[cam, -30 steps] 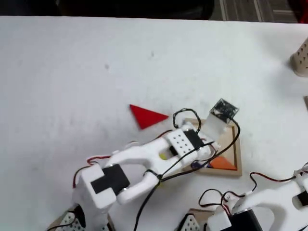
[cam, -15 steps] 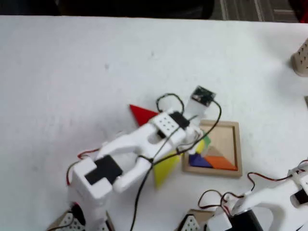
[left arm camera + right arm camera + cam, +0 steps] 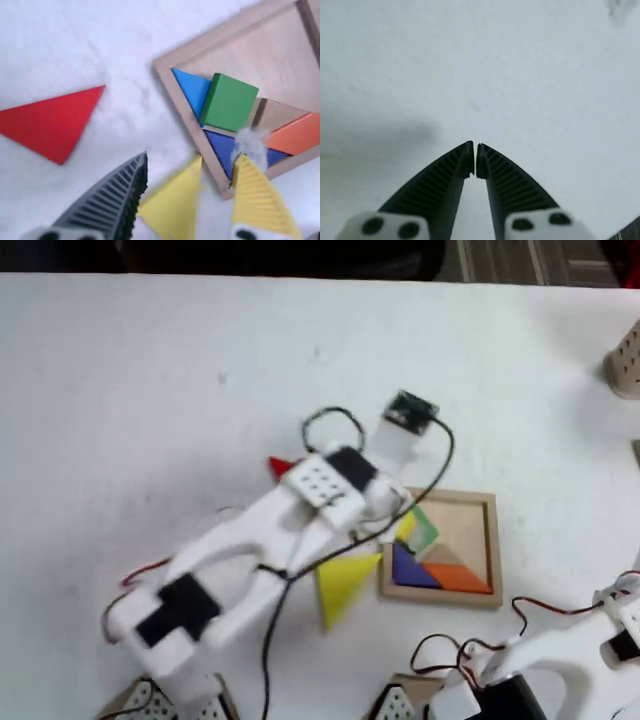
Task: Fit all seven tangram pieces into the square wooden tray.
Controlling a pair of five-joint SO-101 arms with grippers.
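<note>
White tabletop (image 3: 150,370) all round, loads of bare space toward the far edge. Closest in, the right gripper (image 3: 474,150) hangs pinched shut on nothing. Left gripper (image 3: 192,159) is spread wide over the yellow triangle (image 3: 345,580), which lies outside, just beside the rim of the wooden tray (image 3: 491,540). Green square (image 3: 229,101), blue pieces (image 3: 192,87) and orange piece (image 3: 295,135) sit inside. Red triangle (image 3: 50,122) lies apart, farther back.

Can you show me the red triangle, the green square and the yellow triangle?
red triangle (image 3: 55,124), left wrist view, its middle.
green square (image 3: 229,101), left wrist view, top face.
yellow triangle (image 3: 342,580), high view, its middle.
</note>
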